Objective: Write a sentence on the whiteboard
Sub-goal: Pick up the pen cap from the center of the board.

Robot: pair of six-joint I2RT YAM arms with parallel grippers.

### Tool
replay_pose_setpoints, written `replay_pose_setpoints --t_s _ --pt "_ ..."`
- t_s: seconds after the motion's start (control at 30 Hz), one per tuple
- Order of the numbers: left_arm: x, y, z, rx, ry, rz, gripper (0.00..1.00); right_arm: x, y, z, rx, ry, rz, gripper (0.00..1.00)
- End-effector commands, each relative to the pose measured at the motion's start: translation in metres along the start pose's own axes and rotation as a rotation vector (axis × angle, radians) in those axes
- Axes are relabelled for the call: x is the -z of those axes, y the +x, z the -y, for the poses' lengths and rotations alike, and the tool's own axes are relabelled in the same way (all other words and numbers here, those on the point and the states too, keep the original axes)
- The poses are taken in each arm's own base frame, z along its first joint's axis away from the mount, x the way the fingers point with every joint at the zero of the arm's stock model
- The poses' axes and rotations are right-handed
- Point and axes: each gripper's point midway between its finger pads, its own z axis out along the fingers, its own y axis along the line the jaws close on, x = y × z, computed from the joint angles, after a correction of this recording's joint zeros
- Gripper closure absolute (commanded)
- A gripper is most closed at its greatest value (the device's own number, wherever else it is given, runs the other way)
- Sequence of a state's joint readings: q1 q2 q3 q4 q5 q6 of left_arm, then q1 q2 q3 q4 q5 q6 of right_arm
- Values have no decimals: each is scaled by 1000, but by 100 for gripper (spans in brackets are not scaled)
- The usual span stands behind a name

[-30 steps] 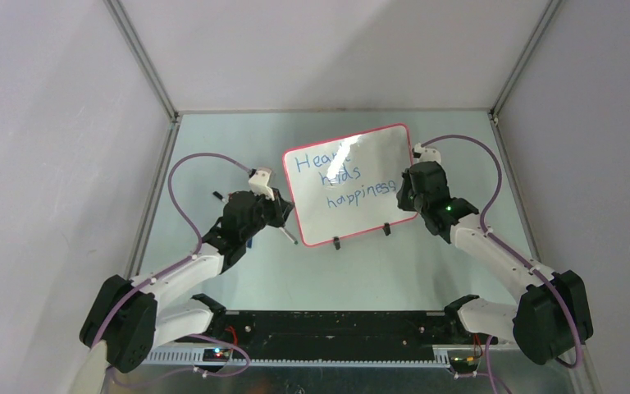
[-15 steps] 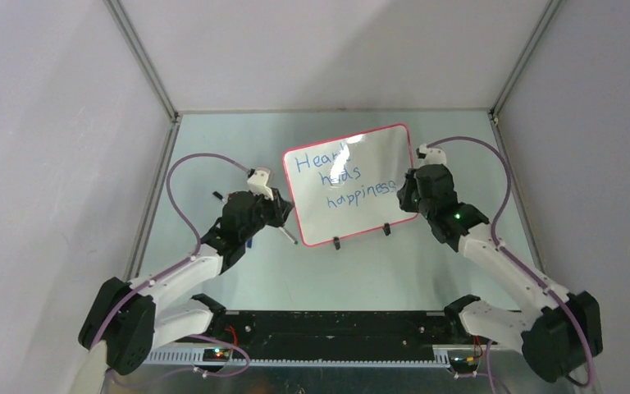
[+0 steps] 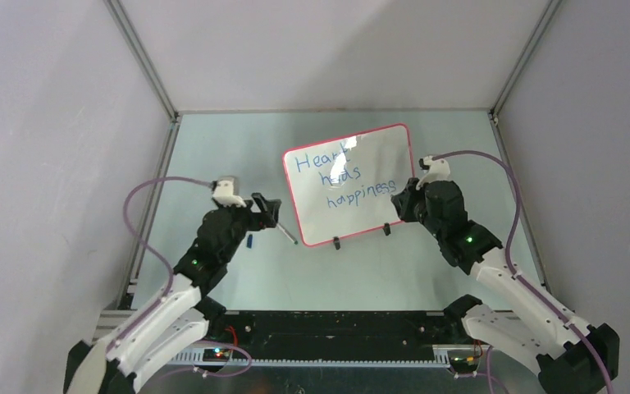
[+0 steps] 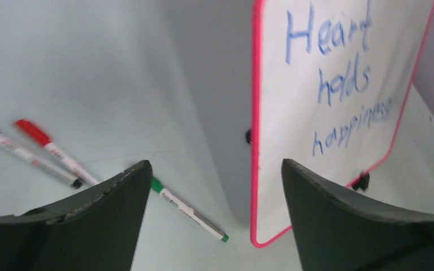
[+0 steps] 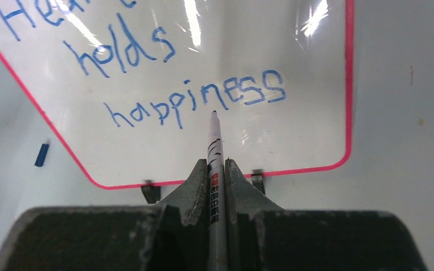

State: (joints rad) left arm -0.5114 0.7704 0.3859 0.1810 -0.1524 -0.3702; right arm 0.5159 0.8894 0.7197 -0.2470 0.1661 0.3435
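Blue sentence (image 3: 340,175) on red-framed whiteboard (image 3: 346,222)

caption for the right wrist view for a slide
Right gripper shut on a marker, tip pointing at the blue sentence on the red-framed whiteboard.

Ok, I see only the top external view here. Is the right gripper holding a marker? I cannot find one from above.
Observer: Yes. In the right wrist view the right gripper is shut on a marker, its tip just under "happiness" in the sentence.
Operator: And what lies by the left gripper?
Observer: Three pens on the table: a red marker, a black marker and a green marker.
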Motion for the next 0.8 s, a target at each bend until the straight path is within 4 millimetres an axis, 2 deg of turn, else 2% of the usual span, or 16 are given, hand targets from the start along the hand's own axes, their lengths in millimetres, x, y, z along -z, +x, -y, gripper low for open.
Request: replay_pose_setpoints --t_s 0.0,0.03,0.07,0.13,0.2,0.23,0.27,0.3,0.33,0.47,0.5,0.57,0.67,0.77 --pt "32 -11 -44 201 -275 68 3 8 -21 -18 -2 -71 88 100" --pt "41 -4 -54 282 -344 48 2 9 -19 -19 -2 -79 88 100" --pt "53 -6 -68 324 -425 81 1 9 -19 -22 -2 -91 88 100" --pt "61 -15 -68 400 -437 111 1 11 -17 -25 -1 -104 87 100" --pt "67 -19 -68 362 -462 70 1 12 -16 -27 6 -111 89 100" --pt "76 -26 -68 340 -498 34 1 14 -14 -29 17 -120 91 100" --pt "77 -36 -69 299 -533 7 1 14 -14 -29 24 -113 99 100" --pt "83 -29 -76 249 -584 -52 1 16 -12 -34 41 -124 102 100" --pt "80 -30 -76 187 -602 -98 0 15 -12 -33 48 -113 111 100" --pt "68 -3 -76 24 -577 -283 10 17 -7 -43 85 -130 111 100" --pt "62 4 -71 24 -545 -304 14 17 -6 -44 87 -129 112 100" --pt "56 15 -74 13 -545 -320 15 19 -6 -44 90 -127 116 100" --pt "54 34 -87 -17 -592 -355 16 21 -5 -45 88 -134 125 100" --pt "46 55 -87 -40 -577 -428 24 24 -6 -47 79 -152 141 100"
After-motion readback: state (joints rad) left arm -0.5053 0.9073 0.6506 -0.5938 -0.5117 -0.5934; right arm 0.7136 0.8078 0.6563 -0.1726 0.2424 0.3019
